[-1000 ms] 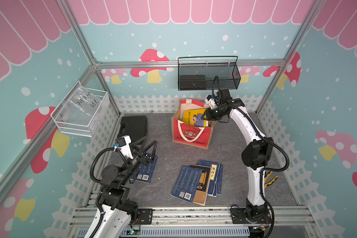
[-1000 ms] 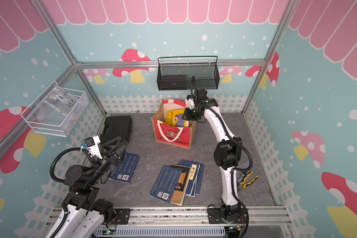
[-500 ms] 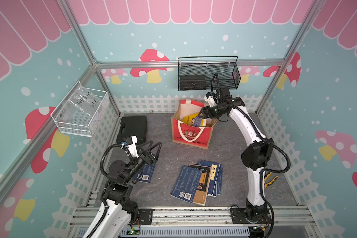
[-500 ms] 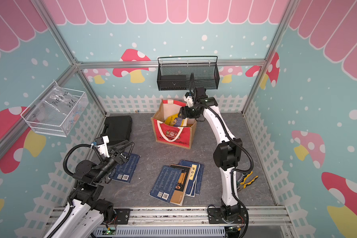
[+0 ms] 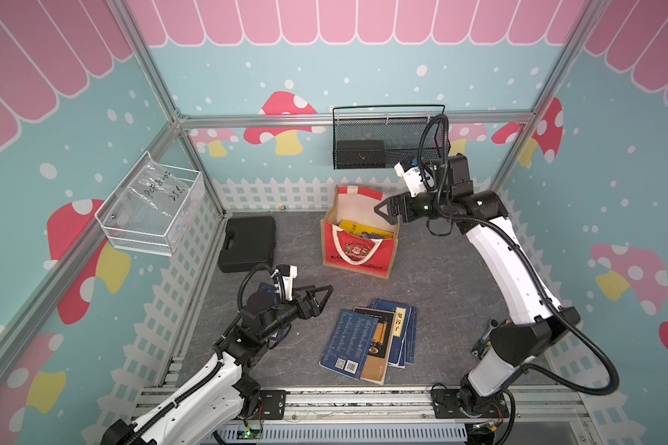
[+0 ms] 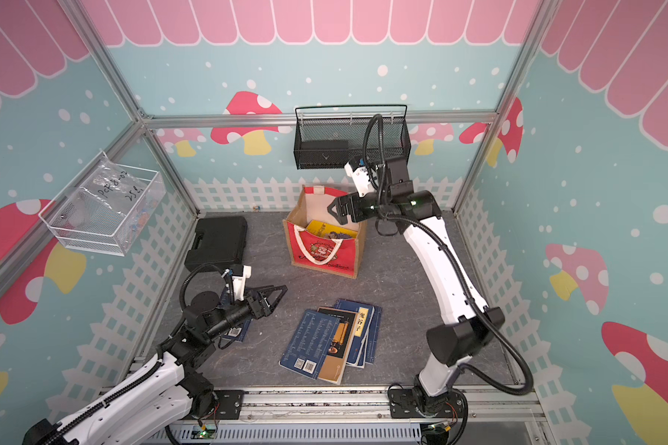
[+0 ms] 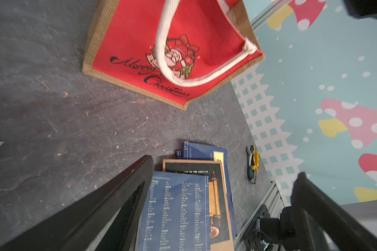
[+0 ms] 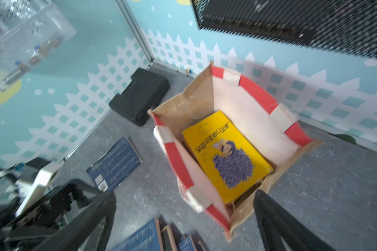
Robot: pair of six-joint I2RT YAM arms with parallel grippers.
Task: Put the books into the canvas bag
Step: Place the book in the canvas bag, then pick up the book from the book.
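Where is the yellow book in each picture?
A top view: yellow book inside the canvas bag, near the picture's centre.
A top view: yellow book inside the bag, near the centre too.
Left wrist: not in view; only the bag's outside shows.
Right wrist: mid-picture, inside the open bag.
Shared landmark: the red canvas bag.

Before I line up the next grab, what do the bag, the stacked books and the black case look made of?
Canvas bag: matte red fabric front, coarse tan jute-like weave sides, white rope-like handles.
Books: thin paperbacks, printed card covers.
Black case: probably moulded plastic, matte.
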